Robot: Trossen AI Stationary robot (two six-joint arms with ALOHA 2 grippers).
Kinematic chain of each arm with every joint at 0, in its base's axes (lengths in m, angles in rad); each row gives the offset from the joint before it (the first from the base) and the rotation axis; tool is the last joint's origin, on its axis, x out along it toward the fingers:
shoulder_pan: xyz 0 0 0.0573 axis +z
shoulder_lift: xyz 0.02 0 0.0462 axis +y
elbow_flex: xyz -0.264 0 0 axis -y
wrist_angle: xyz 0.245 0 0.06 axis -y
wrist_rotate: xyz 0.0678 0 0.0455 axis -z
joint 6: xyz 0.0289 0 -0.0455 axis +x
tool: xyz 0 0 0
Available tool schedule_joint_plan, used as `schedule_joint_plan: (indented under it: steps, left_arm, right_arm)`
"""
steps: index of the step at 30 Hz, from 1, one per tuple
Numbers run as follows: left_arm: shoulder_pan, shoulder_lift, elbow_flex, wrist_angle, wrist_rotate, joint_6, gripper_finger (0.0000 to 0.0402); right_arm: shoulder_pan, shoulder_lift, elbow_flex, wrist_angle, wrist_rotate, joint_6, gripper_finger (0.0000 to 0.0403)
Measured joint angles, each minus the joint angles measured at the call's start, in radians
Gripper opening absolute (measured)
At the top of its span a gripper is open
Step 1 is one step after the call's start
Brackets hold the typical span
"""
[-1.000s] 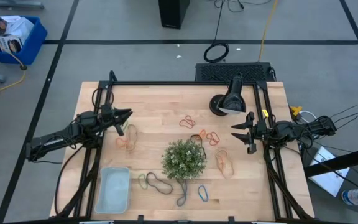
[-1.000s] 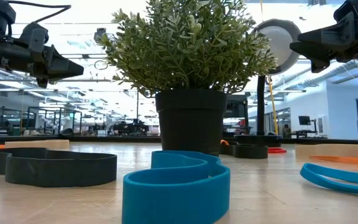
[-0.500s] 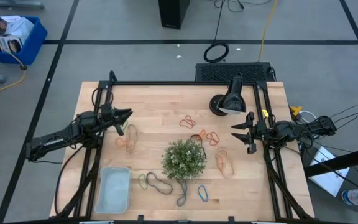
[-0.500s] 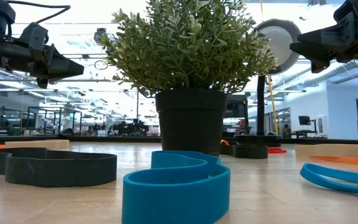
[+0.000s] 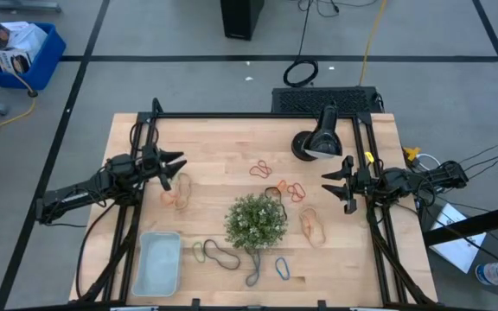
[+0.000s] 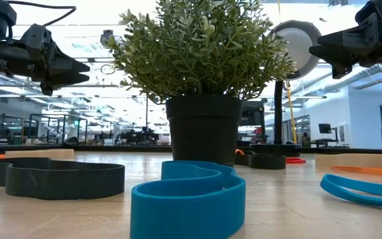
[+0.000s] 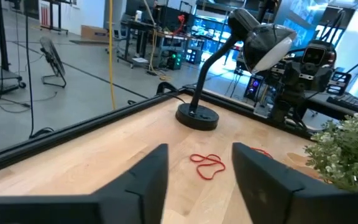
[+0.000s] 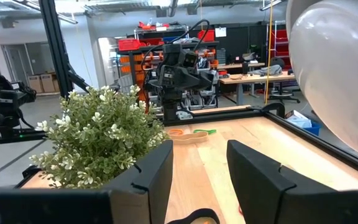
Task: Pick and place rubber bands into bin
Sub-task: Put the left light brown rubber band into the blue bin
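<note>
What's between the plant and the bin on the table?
High view: a small cluster of rubber bands, a light green one and a dark grey one, lies on the wood between the plant and the bin.

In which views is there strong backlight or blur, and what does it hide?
Low view: bright room behind the plant leaves its pot nearly black; the blue rubber band up front is soft. Right wrist view: the lamp shade looms large and blurred. High view: even light, no glare.
</note>
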Motion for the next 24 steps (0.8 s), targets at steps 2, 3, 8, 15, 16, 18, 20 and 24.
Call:
schedule_joint_plan:
  steps: [2,3,8,15,16,18,20,24]
  left_arm:
    - [0.000,0.000,0.000,0.000,0.000,0.000,0.0216]
    - [0.000,0.000,0.000,0.000,0.001,0.000,0.0224]
    - [0.000,0.000,0.000,0.000,0.065,-0.029,0.0246]
    - [0.000,0.010,0.001,-0.003,0.119,-0.142,0.0248]
    - [0.000,0.016,0.001,0.004,0.138,-0.137,0.0248]
    - [0.000,0.036,0.002,0.012,0.151,-0.131,0.0248]
    - [0.000,0.062,0.002,0.018,0.141,-0.141,0.0248]
    - [0.000,0.136,0.002,0.097,0.157,-0.104,0.0248]
  right_arm:
    - [0.000,0.000,0.000,0.000,0.000,-0.003,0.0147]
    - [0.000,0.000,0.000,0.000,0.000,-0.003,0.0147]
    - [0.000,0.000,0.000,0.000,0.000,-0.002,0.0147]
    - [0.000,0.000,0.000,0.000,0.001,-0.037,0.0146]
    - [0.000,0.000,0.000,0.000,0.001,-0.053,0.0145]
    - [0.000,0.000,0.000,0.000,0.003,-0.084,0.0144]
    - [0.000,0.000,0.000,0.001,0.004,-0.115,0.0144]
    - [0.000,0.000,0.000,0.001,0.005,-0.175,0.0146]
